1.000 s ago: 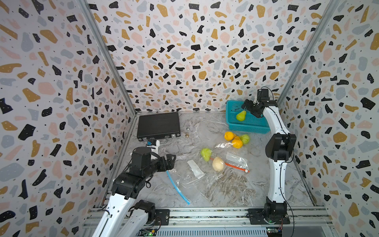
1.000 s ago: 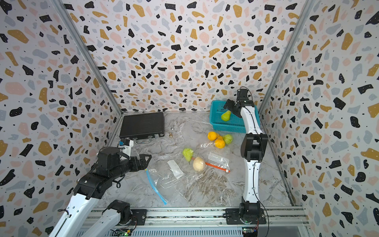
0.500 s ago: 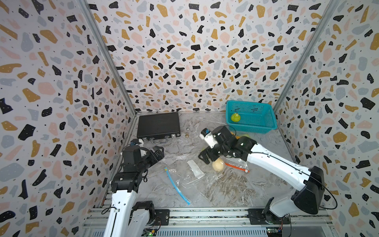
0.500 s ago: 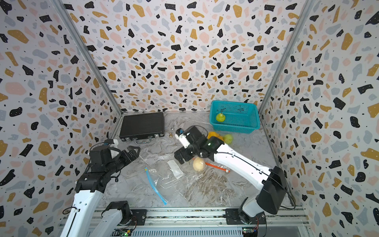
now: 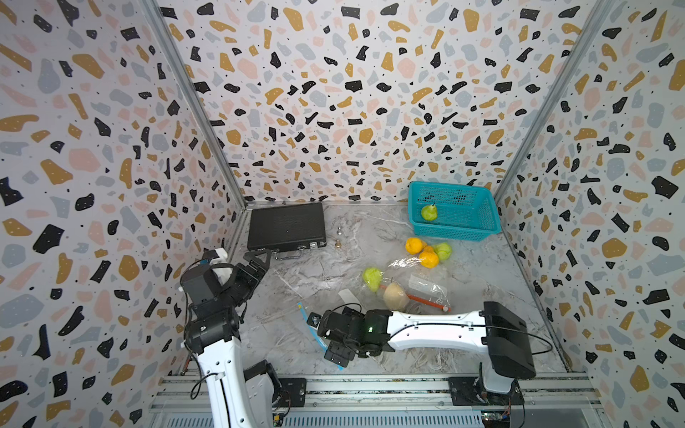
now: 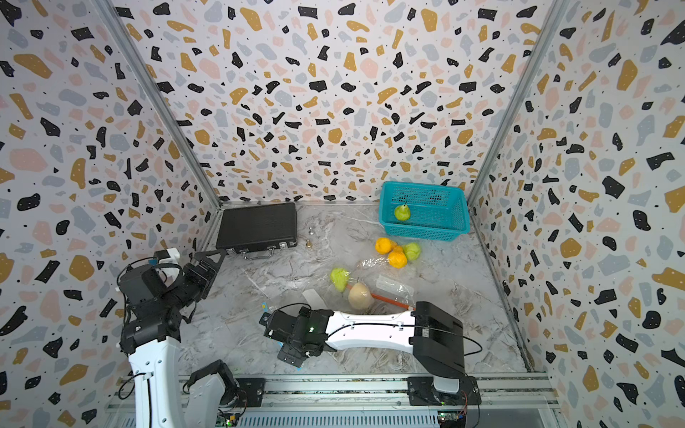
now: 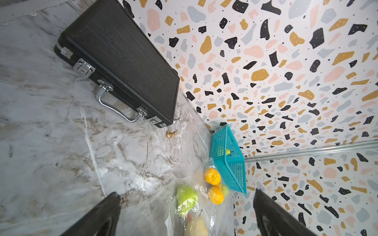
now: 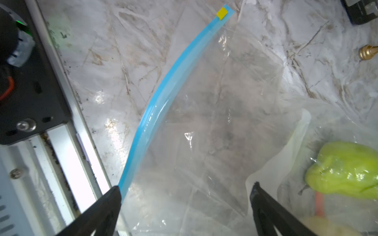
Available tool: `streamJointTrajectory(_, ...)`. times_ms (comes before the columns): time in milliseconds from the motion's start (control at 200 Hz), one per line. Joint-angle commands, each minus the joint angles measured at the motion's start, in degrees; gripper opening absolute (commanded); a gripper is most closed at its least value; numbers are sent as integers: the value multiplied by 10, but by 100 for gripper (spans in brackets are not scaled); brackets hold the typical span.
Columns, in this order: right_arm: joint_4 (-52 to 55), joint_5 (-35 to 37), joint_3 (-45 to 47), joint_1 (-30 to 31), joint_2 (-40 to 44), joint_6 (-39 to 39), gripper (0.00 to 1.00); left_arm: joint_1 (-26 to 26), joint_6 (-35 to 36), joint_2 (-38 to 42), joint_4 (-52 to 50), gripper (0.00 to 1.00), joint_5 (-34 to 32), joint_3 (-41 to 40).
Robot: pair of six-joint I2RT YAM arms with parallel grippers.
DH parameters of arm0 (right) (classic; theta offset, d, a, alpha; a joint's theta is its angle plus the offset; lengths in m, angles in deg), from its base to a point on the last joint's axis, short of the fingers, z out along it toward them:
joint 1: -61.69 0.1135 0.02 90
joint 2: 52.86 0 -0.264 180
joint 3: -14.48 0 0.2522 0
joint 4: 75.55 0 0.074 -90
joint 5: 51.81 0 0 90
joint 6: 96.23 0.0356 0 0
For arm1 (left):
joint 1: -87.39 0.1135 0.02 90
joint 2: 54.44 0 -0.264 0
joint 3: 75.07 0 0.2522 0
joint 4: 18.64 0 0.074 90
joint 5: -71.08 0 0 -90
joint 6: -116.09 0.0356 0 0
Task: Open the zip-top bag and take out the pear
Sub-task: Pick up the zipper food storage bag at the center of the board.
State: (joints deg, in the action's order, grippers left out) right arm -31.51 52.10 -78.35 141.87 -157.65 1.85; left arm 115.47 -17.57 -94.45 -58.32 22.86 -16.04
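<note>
Right fingers (image 8: pixel 98 212) spread wide, empty, over the zip-top bag (image 8: pixel 204 122); left fingers (image 7: pixel 98 216) likewise wide, empty

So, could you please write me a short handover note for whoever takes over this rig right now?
Left gripper: open, empty, raised beside the black case.
Right gripper: open, empty, low over the zip-top bag near its blue zip strip.
Green pear and tan pear: under clear plastic mid-table. Another pear sits in the teal basket.
Done: nothing gripped; the zip looks shut.
Left: hold the bag, open the zip, lift the pear out.
</note>
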Motion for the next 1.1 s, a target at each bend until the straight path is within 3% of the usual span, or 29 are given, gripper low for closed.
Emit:
streamJointTrajectory(0,-11,40,-30,6,-14,-11,99,4,40,11,-20,100,11,42)
streamJointTrajectory(285,-23,92,-88,20,-86,-20,99,4,77,24,-67,99,1,75)
streamJointTrajectory(561,-51,105,-79,43,-81,8,99,4,106,5,-103,99,-12,138)
streamJointTrajectory(811,-45,244,-78,43,-118,16,98,4,116,12,-109,99,-19,123)
streamJointTrajectory(946,-58,350,-65,38,-123,3,84,4,122,11,-110,99,-26,124)
streamJointTrajectory(1096,-115,360,-18,17,-55,-32,56,4,126,-2,-113,99,-29,148)
